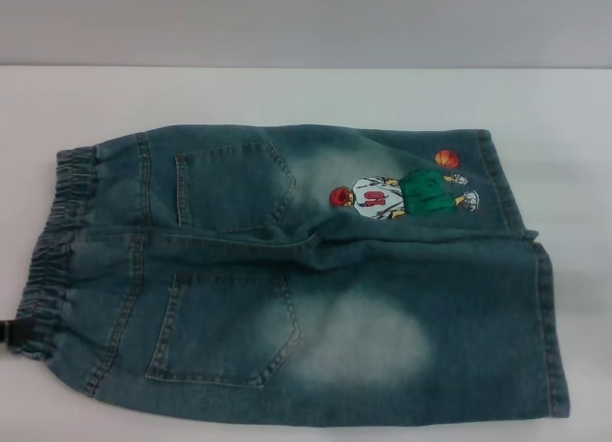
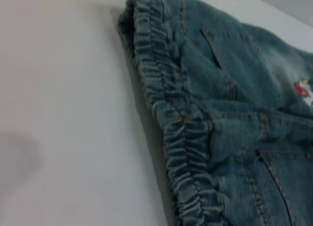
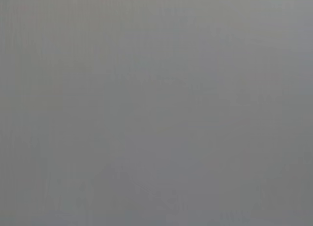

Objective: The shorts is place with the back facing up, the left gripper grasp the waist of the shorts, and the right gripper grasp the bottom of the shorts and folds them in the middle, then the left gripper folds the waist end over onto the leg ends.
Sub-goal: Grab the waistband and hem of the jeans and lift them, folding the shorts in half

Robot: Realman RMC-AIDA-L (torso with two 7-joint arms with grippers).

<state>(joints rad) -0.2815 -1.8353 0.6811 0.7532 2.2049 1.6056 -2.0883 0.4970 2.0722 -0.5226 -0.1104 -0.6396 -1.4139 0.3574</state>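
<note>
1. The shorts (image 1: 306, 270) lie spread flat on the white table (image 1: 287, 93), back side up, with both patch pockets showing.
2. The waist of the shorts (image 1: 57, 241), a gathered, ruffled band, is the end toward the robot's left; the bottom of the shorts (image 1: 545, 308), with its straight leg hems, is the opposite end.
3. An embroidered basketball player (image 1: 397, 195) with an orange ball (image 1: 447, 158) sits on the leg farther from the robot, close to its hem.
4. The left gripper (image 1: 11, 332) shows only as a small black tip just beside the waist, at the corner nearer the robot. Whether its fingers are apart or together, I cannot tell.
5. The left wrist camera looks along the waist (image 2: 171, 118) from close by, with bare table next to it.
6. The right gripper appears nowhere; its wrist camera shows only a plain grey surface.
</note>
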